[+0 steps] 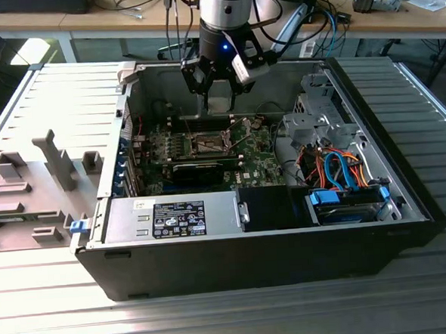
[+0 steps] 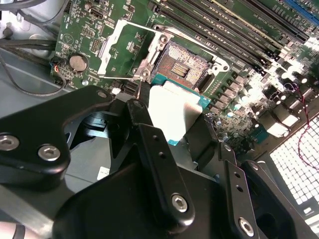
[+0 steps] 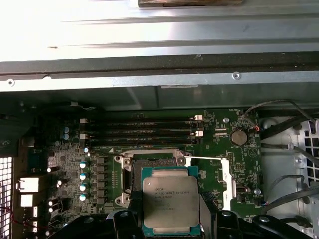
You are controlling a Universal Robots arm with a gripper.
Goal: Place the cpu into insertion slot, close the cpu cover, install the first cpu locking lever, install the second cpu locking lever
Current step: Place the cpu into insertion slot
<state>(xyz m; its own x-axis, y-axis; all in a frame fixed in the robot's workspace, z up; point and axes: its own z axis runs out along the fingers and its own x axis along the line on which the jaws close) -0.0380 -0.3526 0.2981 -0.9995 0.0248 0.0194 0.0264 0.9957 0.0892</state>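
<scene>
Cpu (image 3: 171,201), silvery top outward, is being pinched at two opposite edges by the pincer (image 3: 170,219) in the first wrist view. Just beyond the pincer's tips, the insertion slot (image 3: 149,163) is lying uncovered, apart from the chip. The cpu cover (image 3: 225,181) is standing swung open beside the slot, inside the computer case (image 1: 251,260).

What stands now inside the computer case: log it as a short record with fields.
held item: small flat square silvery-topped cpu, not yet seated
hand: black robot hand, shut on the cpu's edges
slot: square dark insertion slot, empty, partly behind the cpu in the first wrist view
cover: thin silvery cpu cover, swung open beside the slot
</scene>
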